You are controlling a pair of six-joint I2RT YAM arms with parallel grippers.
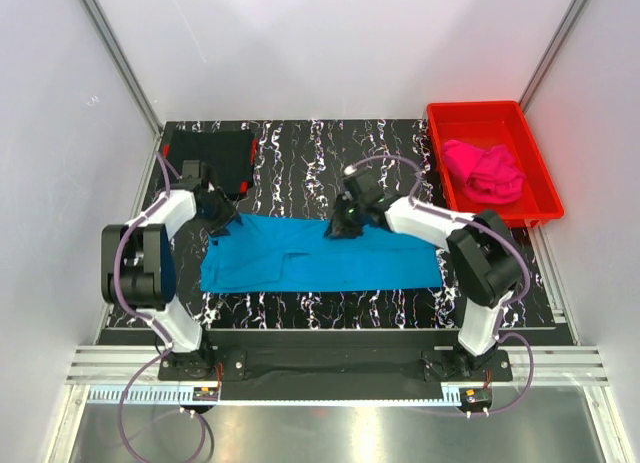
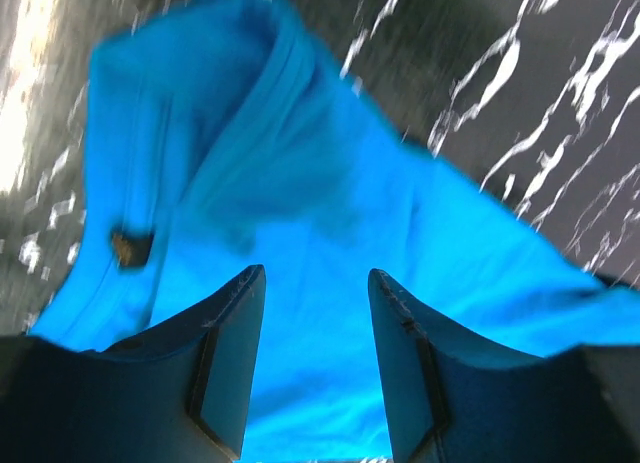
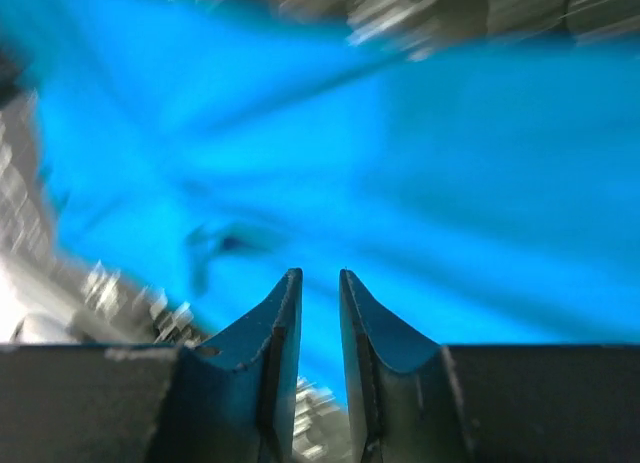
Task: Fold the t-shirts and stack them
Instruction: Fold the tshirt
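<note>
The turquoise-blue t-shirt lies flat on the mat as a long band running left to right. My left gripper is open and empty over the shirt's far left corner. In the left wrist view the collar and label lie ahead of the gripper. My right gripper is at the middle of the shirt's far edge. Its jaws stand a narrow gap apart with nothing between them, over blue cloth. The black t-shirt lies folded square at the back left. The hot pink t-shirt is crumpled in the bin.
A red plastic bin stands at the back right, partly off the black marbled mat. White walls with metal rails close in the left, back and right sides. Both arm bases are bolted at the near edge.
</note>
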